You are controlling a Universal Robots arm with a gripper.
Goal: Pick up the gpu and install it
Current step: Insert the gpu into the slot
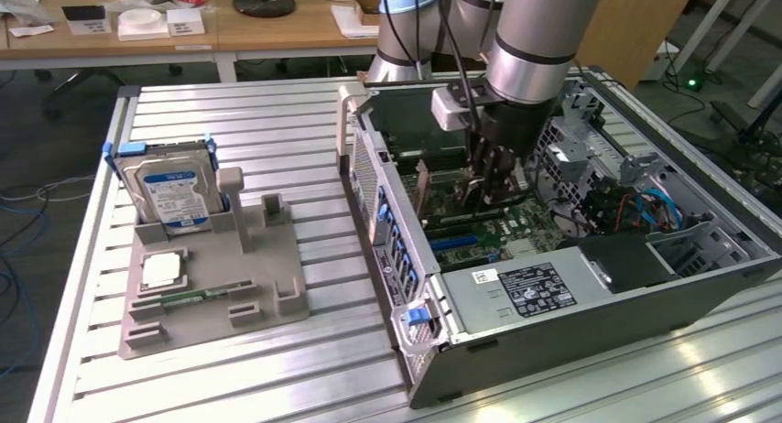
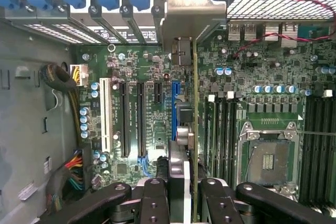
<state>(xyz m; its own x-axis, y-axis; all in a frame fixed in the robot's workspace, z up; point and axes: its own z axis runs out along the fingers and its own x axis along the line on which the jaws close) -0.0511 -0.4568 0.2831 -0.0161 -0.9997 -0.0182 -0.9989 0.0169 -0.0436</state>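
Exterior view: arm's gripper [image 1: 493,187] is down inside the open computer case [image 1: 684,286], over the motherboard [image 1: 514,235]. Wrist view: fingers [image 2: 218,203] pinching the gpu [image 2: 195,129] edge-on, standing upright beside the blue slot [image 2: 174,111].

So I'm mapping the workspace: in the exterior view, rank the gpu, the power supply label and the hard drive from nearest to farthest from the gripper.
1. gpu, held edge-on in the gripper, inside the case.
2. power supply label, at the case's near end.
3. hard drive, upright in the holder at the exterior view's left.
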